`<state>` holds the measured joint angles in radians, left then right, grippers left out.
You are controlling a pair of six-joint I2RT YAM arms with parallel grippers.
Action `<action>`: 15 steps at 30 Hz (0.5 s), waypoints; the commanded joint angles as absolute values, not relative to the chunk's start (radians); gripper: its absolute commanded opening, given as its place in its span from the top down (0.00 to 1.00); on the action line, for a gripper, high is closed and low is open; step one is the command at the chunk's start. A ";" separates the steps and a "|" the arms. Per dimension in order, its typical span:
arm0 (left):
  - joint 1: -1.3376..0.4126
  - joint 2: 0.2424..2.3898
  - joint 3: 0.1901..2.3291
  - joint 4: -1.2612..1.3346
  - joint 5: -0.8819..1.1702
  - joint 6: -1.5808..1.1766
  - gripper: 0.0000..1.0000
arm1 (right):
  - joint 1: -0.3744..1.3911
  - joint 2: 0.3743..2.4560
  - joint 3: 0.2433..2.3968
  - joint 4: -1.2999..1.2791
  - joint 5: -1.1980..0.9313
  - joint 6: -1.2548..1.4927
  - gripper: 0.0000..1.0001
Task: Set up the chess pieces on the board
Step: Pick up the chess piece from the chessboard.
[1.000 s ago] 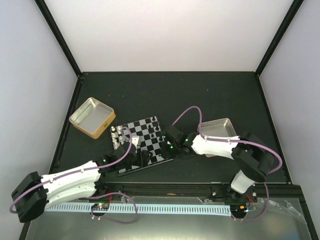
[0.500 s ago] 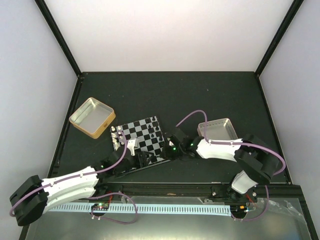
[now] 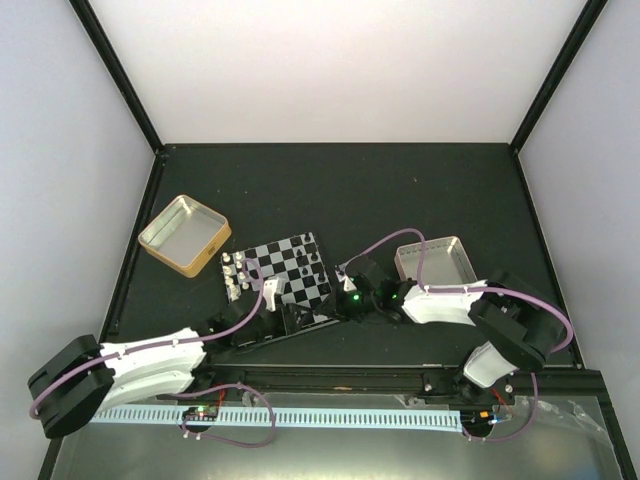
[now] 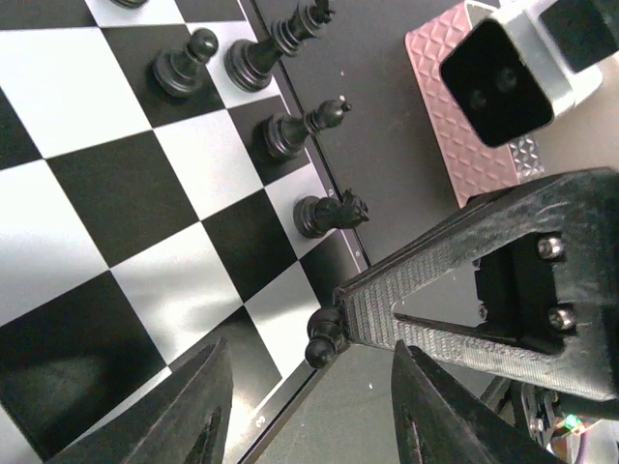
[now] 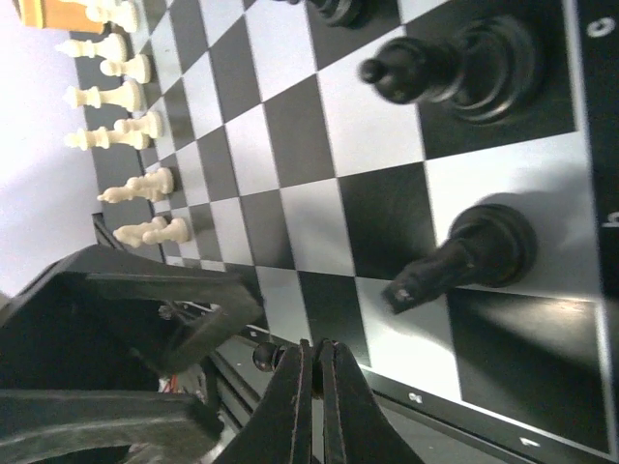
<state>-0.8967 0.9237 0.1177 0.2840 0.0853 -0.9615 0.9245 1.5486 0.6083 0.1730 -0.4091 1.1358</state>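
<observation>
Right wrist view: my right gripper is pinched on a black pawn at the board's near right corner. My left gripper gapes wide just beside it. Compared with a second ago, my right forearm has swung off the square tin. Black pieces line the right edge and white pieces the left.

Seen from above, the board has its near edge partly hidden; the pawn behind the right hand shows only its head.
</observation>
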 commanded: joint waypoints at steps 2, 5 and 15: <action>-0.887 0.967 0.135 0.361 0.147 -0.948 0.57 | 0.918 1.532 0.593 0.288 -0.455 1.183 0.99; -0.884 0.984 0.137 0.371 0.158 -0.949 0.62 | 0.917 1.526 0.591 0.292 -0.457 1.184 0.99; -0.868 0.970 0.144 0.380 0.162 -0.918 0.69 | 0.917 1.522 0.608 0.256 -0.458 1.162 0.99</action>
